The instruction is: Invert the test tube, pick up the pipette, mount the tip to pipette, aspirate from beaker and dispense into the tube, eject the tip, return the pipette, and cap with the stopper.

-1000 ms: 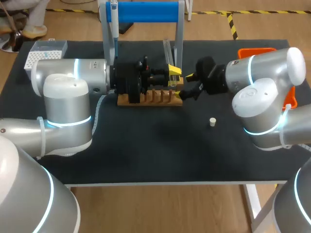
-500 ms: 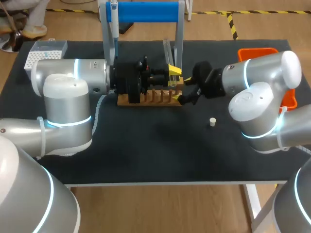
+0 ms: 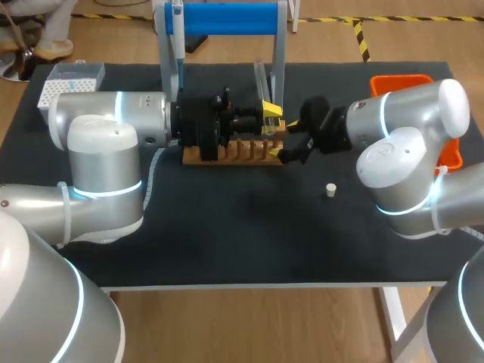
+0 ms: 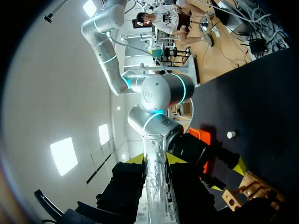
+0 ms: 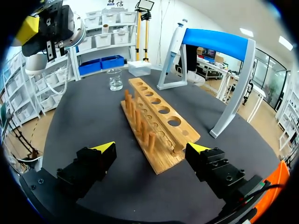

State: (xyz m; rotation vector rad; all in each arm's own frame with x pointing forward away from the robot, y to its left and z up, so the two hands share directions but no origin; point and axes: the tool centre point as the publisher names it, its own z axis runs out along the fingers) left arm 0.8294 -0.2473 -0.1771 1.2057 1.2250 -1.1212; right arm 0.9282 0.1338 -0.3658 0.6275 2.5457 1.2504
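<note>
Your left pincer (image 4: 154,162) is clamped on the test tube (image 4: 154,144), close by the wooden rack (image 5: 156,119). Your right pincer (image 5: 153,150) gapes wide, holding nothing, rack end just ahead. Stopper (image 3: 330,190) lies loose on the black worktop (image 3: 227,234); beaker (image 5: 115,79) past the rack's far end

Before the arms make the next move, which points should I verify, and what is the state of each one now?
1. Left gripper shut on test tube: ok.
2. Tube's mouth facing up: cannot tell.
3. Right gripper open, at the wooden rack end: ok.
4. Rack holes free: ok.
5. Pipette on its stand: ok.
6. Stopper alone on the table: ok.
</note>
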